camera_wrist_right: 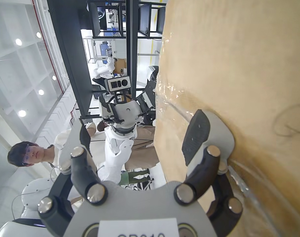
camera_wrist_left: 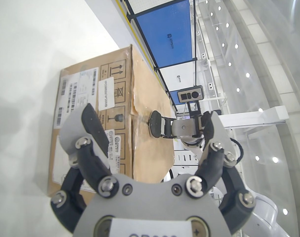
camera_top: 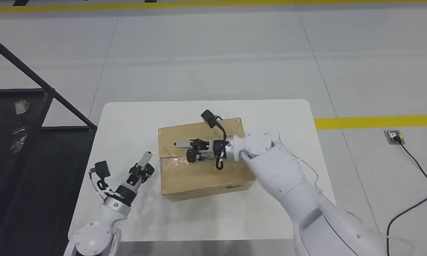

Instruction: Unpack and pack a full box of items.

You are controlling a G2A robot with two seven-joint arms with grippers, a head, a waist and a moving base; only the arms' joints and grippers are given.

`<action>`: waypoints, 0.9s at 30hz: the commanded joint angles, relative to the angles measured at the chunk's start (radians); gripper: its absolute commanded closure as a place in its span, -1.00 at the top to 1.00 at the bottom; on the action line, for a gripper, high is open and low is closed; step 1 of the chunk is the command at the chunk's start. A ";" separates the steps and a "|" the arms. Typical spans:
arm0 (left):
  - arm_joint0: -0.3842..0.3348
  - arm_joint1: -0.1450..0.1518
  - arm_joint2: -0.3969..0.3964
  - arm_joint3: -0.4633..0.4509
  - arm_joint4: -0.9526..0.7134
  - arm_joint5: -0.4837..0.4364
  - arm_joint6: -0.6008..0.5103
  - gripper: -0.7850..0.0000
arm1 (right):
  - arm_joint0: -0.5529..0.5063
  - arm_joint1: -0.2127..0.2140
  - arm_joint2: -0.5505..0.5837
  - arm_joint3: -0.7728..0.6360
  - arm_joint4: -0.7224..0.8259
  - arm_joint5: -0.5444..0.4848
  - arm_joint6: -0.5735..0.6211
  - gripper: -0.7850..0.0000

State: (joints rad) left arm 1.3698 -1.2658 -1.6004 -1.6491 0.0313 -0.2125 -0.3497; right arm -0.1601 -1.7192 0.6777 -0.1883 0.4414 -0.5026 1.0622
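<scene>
A closed brown box sits near the middle of the white table, with its flaps down. A strip of clear tape runs along the seam in its top. White labels and printed handling marks cover the side that faces my left arm.

My right gripper is over the top of the box, above the taped seam, and it points across the box toward the left arm's side. Its claw is spread wide and holds nothing. One black finger pad lies low against the cardboard, just beside the seam. I cannot tell whether it touches. The other finger is raised above the top of the box, in open air.

My left gripper is low over the table near the labelled side of the box, but apart from it. It points at that side. Its claw is also spread wide and empty, and the box shows between its two fingers.
</scene>
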 commanded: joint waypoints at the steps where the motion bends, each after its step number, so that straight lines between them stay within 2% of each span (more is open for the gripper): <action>1: -0.002 0.000 0.006 -0.002 0.005 0.003 0.001 1.00 | 0.000 0.013 0.013 0.009 0.003 -0.011 -0.003 1.00; 16: -0.014 0.005 0.013 -0.006 0.007 0.018 0.012 1.00 | -0.012 0.118 0.086 -0.028 -0.025 -0.059 0.015 1.00; 27: -0.018 0.008 0.012 -0.008 -0.001 0.022 0.015 1.00 | -0.074 0.204 0.154 -0.138 -0.052 -0.063 -0.009 1.00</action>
State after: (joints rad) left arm 1.3527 -1.2580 -1.5886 -1.6573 0.0302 -0.1911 -0.3352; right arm -0.2260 -1.5242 0.8233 -0.3123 0.3902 -0.5596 1.0551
